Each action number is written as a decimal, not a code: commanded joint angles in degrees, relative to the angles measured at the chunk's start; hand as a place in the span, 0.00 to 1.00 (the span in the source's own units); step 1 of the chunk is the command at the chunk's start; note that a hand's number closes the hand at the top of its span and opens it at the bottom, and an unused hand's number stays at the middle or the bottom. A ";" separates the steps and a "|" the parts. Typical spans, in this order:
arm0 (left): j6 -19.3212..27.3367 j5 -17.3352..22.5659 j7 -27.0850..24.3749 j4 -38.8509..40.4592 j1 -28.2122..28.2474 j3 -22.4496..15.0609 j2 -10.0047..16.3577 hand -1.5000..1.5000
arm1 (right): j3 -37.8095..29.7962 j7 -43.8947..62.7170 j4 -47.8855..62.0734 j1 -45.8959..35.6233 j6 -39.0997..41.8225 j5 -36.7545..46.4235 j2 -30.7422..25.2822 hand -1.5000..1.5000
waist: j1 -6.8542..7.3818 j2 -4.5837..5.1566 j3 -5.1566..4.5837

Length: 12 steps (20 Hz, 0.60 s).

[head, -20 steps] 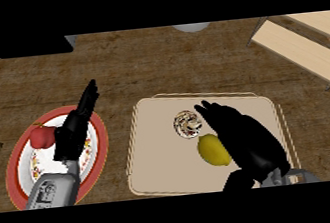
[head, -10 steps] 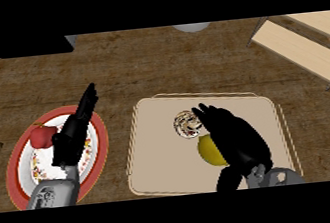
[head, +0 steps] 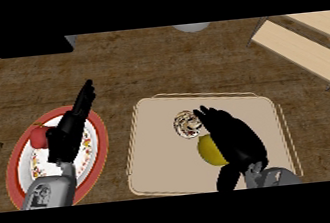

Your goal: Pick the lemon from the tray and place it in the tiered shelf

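A yellow lemon (head: 209, 150) lies on the beige tray (head: 151, 150) in the lower middle of the head view. My right hand (head: 234, 138) lies over its right side, the fingers stretched out past it and hiding much of it. A round brown-and-white item (head: 186, 123) sits on the tray just above the lemon, by my fingertips. The wooden tiered shelf (head: 301, 44) stands at the upper right, well away from the hand. My left hand (head: 71, 126) rests open over a plate at the left, fingers straight.
A red-rimmed plate (head: 18, 170) with a red fruit (head: 38, 136) on it lies at the lower left, under my left arm. A black box (head: 28, 47) sits at the top left and a grey round object (head: 191, 27) at the top middle.
My right hand has slid left and down onto the lemon, covering more of it, and its fingers are still stretched out past it. The left hand has stayed put.
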 commanded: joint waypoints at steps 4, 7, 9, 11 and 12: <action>1.45 -2.71 -4.65 4.28 0.45 -0.32 -2.20 0.50 | -1.48 -0.80 1.59 0.06 3.04 1.31 2.16 0.00 | -0.06 0.01 -0.01; 0.35 -2.24 -1.06 -1.38 2.35 -0.99 -1.65 0.50 | 3.79 0.12 1.06 4.09 0.10 5.20 3.56 0.00 | 0.02 -0.07 0.00; -0.48 -0.92 -0.19 0.15 -0.36 0.58 -1.59 0.50 | -0.67 -6.72 4.65 1.82 1.97 3.51 -0.79 1.00 | 0.00 -0.01 0.00; -0.72 -1.16 0.73 -1.84 1.11 0.57 -1.13 0.50 | 1.53 -2.41 -1.84 2.83 5.85 4.47 0.43 1.00 | -0.04 -0.06 -0.01; -1.86 0.16 1.45 3.00 -5.40 3.50 0.75 0.50 | 2.33 -4.67 2.79 -0.32 4.47 5.79 0.11 1.00 | -0.11 0.02 -0.01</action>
